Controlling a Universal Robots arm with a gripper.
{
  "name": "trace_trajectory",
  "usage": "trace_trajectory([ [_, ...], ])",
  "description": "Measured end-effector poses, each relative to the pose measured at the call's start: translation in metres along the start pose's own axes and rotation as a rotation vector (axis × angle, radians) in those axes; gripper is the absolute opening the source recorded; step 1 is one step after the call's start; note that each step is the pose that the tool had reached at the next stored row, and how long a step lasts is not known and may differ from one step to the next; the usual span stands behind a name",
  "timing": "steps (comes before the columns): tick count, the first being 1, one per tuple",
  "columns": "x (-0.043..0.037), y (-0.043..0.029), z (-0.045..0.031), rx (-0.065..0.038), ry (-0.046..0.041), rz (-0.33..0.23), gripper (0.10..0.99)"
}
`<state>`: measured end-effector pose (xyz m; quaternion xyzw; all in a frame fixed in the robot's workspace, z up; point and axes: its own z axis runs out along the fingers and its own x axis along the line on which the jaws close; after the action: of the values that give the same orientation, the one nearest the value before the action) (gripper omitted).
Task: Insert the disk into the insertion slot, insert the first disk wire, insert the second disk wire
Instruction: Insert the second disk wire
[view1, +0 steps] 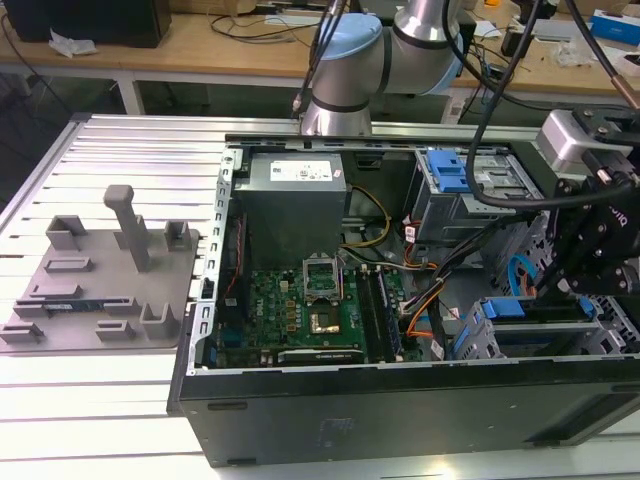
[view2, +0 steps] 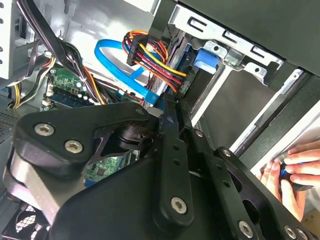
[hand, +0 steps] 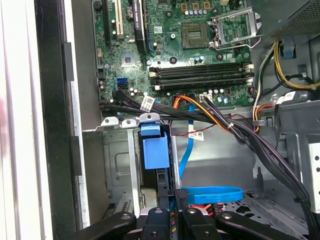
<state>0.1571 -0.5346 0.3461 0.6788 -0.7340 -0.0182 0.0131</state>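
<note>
This looks like a lab or workshop. An open computer case (view1: 400, 300) lies on a ridged metal table (view1: 110, 160). A robot arm (view1: 390, 50) reaches over it. Wooden desks (view1: 180, 55) with cables stand behind.

I can read no print here: the white label on the power supply (view1: 293, 172) and the small white tags on the black cables (hand: 148, 104) stay illegible to me.

The blue-framed silver disk (hand: 156, 152) is seen seated edge-on inside the grey sheet-metal insertion slot (hand: 117, 165), with its blue frame end exposed.
</note>
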Motion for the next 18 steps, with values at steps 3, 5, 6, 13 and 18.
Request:
trace_trajectory([
  [3,0.0000,-0.0001,0.0016,0.000,0.0002,0.000,0.161],
  [5,0.0000,-0.0002,0.0027,0.000,0.0000,0.000,0.161],
  [6,0.0000,-0.0002,0.0029,0.000,0.0002,0.000,0.161],
  [13,0.0002,-0.0004,0.0056,0.000,0.0003,0.000,0.161],
  [18,0.0002,-0.0003,0.0050,0.000,-0.0007,0.000,0.161],
])
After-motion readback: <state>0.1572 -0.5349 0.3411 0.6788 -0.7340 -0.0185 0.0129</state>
